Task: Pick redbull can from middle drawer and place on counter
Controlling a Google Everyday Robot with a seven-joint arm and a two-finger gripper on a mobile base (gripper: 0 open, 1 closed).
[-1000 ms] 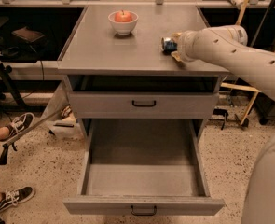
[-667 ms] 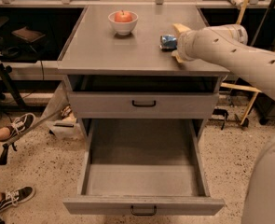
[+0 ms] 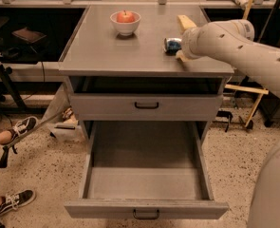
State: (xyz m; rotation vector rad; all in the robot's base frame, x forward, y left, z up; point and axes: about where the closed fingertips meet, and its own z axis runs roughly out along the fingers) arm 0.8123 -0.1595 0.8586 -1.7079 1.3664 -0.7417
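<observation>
The redbull can (image 3: 172,44) lies on its side on the grey counter (image 3: 116,51), near the right edge. My gripper (image 3: 179,37) is at the can's right side, open, with one tan finger (image 3: 185,22) behind the can and the other (image 3: 179,56) in front of it. The can sits between the fingers, resting on the counter. The middle drawer (image 3: 144,182) is pulled wide open below and its grey floor is bare. Its low front panel (image 3: 145,209) has a small black handle.
A white bowl (image 3: 125,25) with a red apple stands at the back middle of the counter. The upper drawer (image 3: 146,106) is closed. A person's sneakered feet (image 3: 16,127) are on the floor at left. Wooden poles lean at right (image 3: 253,106).
The gripper's fingers have spread apart around the can. The can stays in the same spot on the counter.
</observation>
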